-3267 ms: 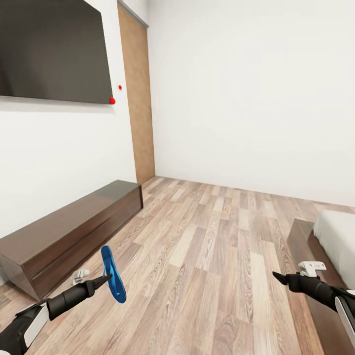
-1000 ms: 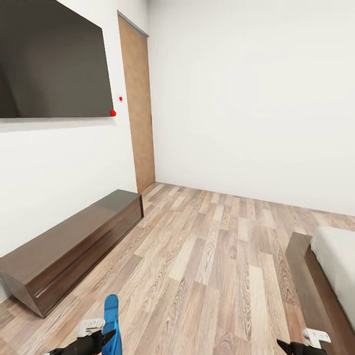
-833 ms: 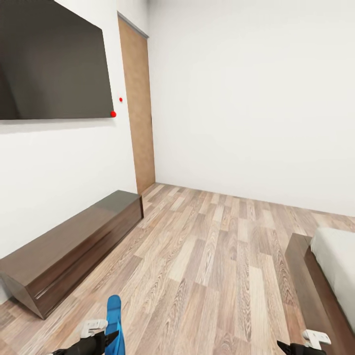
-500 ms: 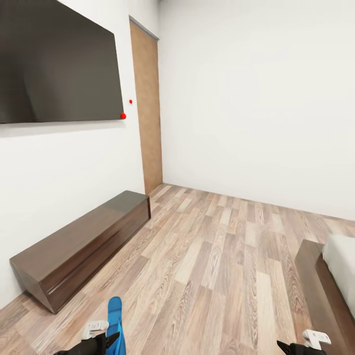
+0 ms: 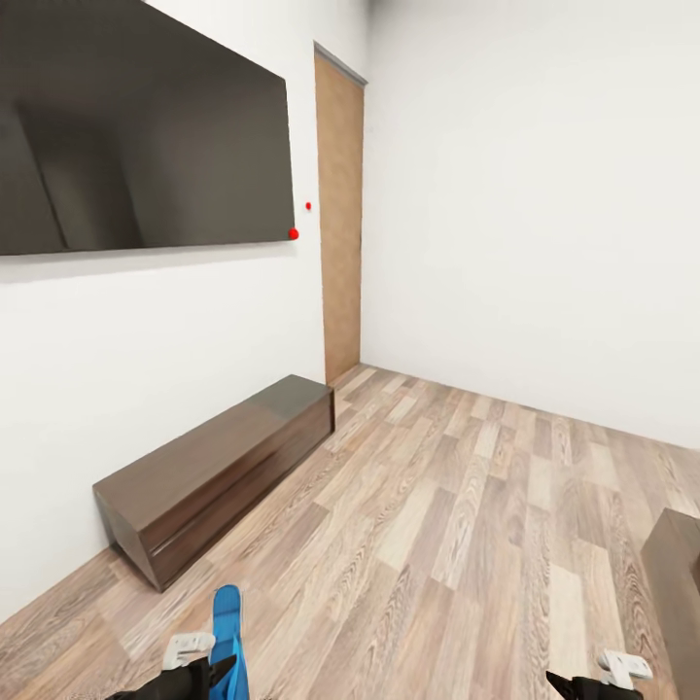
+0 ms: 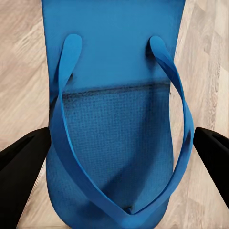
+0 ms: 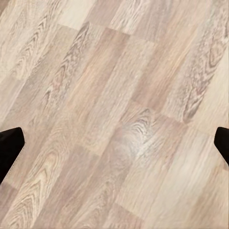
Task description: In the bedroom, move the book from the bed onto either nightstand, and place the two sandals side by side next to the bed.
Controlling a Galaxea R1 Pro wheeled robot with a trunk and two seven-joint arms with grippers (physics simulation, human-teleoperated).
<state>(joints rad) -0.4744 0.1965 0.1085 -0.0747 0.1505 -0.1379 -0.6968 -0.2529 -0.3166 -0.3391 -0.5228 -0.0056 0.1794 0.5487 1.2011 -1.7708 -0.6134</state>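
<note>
1. Below, at the lower edge of the head view, the left gripper [image 5: 216,673] holds one bright blue sandal [image 5: 228,642], which stands nearly upright above the wood-plank floor [image 5: 457,525].
2. Seen from the left wrist view, the sandal [image 6: 114,109] lies between the two black fingertips [image 6: 21,167], top facing the camera, its blue thong straps [image 6: 64,109] converging toward the toe post; the fingers pinch the sandal by its edges.
3. Low at the right of the head view, the right gripper [image 5: 583,684] shows as a black tip with a white fitting beside it.
4. From the right wrist view, the right gripper's dark fingertips [image 7: 9,145] stand well apart at either side, spread, with bare floor planks [image 7: 114,114] between them and nothing held.
5. Along the left wall, a long low dark cabinet [image 5: 219,472] sits on the floor beneath a large dark wall-mounted screen [image 5: 136,136].
6. Beyond the cabinet, a brown wooden door [image 5: 340,219] stands in the corner of the white-walled bedroom [image 5: 535,194].
7. At the right edge of the head view, a dark brown corner of the bed frame [image 5: 678,554] enters, well apart from the held sandal.
</note>
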